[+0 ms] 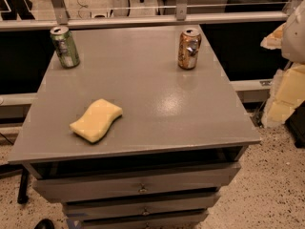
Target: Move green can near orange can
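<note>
The green can (65,46) stands upright at the back left corner of the grey bench (157,99), close to both the rear and the left edge, its silver top and pull tab facing up. Nothing touches it. The orange can (189,48) stands upright too, along the same rear edge but toward the back right, well apart from the green one, with bare bench top between them. Its coppery side shows a white patch and a slight dent.

Nearer the front, on the left half of the bench, a yellow sponge (96,120) with a wavy outline lies flat. It is well apart from both cans and a little closer to the green one.

The claw (272,38) appears only as a pale shape at the upper right edge of the view. It sits off the bench to the right of the orange can and touches neither can. It is open. More pale parts of the arm (288,92) hang below it at the right edge.

Under the bench top sit stacked drawers (138,187), partly pulled out. A metal rail (143,20) runs behind the bench, and a speckled floor (276,185) lies around it.
</note>
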